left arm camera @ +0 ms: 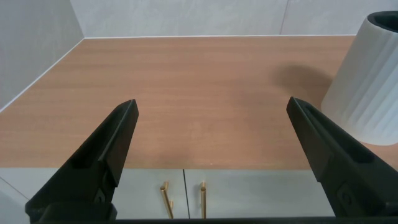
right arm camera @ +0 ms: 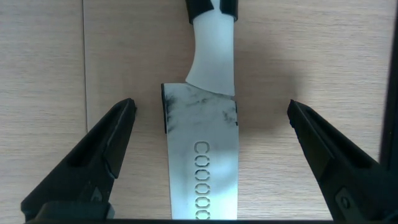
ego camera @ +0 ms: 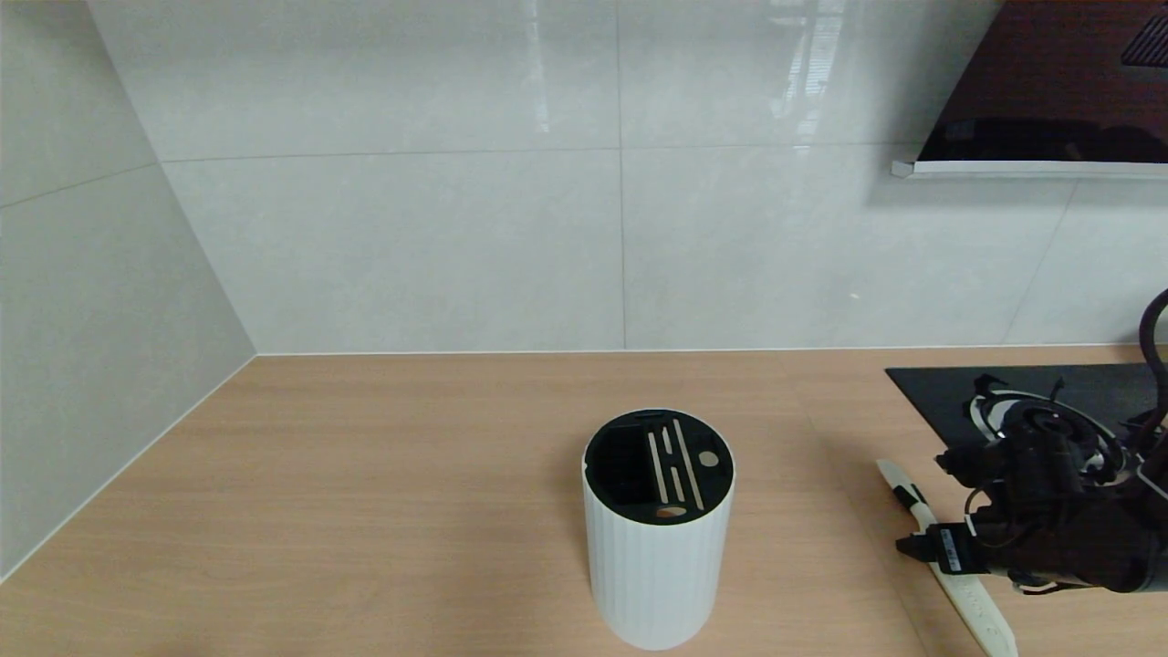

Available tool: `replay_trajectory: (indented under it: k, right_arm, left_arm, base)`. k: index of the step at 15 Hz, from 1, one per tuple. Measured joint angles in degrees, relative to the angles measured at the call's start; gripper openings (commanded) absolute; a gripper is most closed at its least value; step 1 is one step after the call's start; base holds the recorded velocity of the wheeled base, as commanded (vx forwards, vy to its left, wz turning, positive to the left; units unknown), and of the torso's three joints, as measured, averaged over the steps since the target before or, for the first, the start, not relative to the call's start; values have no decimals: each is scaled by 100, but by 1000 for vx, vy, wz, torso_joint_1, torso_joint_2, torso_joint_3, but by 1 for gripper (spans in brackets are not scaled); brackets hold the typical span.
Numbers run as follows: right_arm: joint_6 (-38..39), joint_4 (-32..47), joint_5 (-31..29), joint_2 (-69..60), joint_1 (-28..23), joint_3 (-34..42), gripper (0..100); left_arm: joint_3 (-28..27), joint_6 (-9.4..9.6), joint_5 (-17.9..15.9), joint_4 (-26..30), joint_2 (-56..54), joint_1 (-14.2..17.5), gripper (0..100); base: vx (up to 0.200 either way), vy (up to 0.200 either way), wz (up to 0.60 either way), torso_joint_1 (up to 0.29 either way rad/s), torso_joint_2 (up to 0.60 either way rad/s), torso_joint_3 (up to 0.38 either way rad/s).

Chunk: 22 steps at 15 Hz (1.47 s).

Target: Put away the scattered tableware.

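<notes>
A white ribbed knife holder (ego camera: 657, 538) with a black slotted top stands upright on the wooden counter (ego camera: 411, 474). To its right a white knife (ego camera: 981, 611) lies flat, handle toward the wall. My right gripper (ego camera: 935, 511) hovers over that knife. In the right wrist view the knife (right arm camera: 202, 143) shows a marbled blade with a row of holes, and my right gripper (right arm camera: 210, 112) is open with one finger on each side of the blade, not touching it. My left gripper (left arm camera: 211, 109) is open and holds nothing, at the counter's front edge left of the holder (left arm camera: 367, 81).
A black cooktop (ego camera: 949, 388) with a burner lies at the back right, close behind my right arm. A dark range hood (ego camera: 1049, 91) hangs above it. Tiled walls close the back and left sides. Cabinet doors with gold handles (left arm camera: 183, 199) sit below the counter edge.
</notes>
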Motion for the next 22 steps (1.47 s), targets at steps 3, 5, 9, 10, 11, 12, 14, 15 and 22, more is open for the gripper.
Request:
replay_trajectory:
  k: [3, 5, 9, 10, 11, 12, 14, 15, 22]
  right_arm:
    - [0, 0, 5, 11, 1, 0, 0]
    - [0, 2, 2, 11, 0, 4, 0]
    - [-9, 4, -6, 11, -2, 22, 0]
    - [-6, 6, -5, 11, 0, 22, 0]
    - [-9, 6, -6, 9, 0, 24, 0]
    - [-9, 6, -6, 6, 0, 28, 0]
    - [-9, 41, -11, -60, 0, 35, 0]
    - [-9, 52, -11, -124, -5, 35, 0]
    - [16, 35, 33, -1607, 224, 155, 0]
  left_arm:
    - [0, 0, 0, 0, 0, 0, 100]
    - [0, 0, 0, 2, 0, 0, 100]
    - [0, 0, 0, 0, 0, -2, 100]
    - [0, 0, 0, 0, 0, -2, 100]
    - [0, 0, 0, 0, 0, -2, 100]
    - [0, 0, 0, 0, 0, -2, 100]
    - [0, 0, 0, 2, 0, 0, 100]
    - [0, 0, 0, 0, 0, 2, 100]
    - [0, 84, -16, 0, 0, -2, 100]
  base:
    - [0, 0, 0, 0, 0, 0]
    - [0, 0, 0, 0, 0, 0]
    - [0, 0, 0, 0, 0, 0]
    - [0, 0, 0, 0, 0, 0]
    - [0, 0, 0, 0, 0, 0]
    - [0, 0, 0, 0, 0, 0]
    - [0, 0, 0, 0, 0, 0]
    - [0, 0, 0, 0, 0, 0]
    - [0, 0, 0, 0, 0, 0]
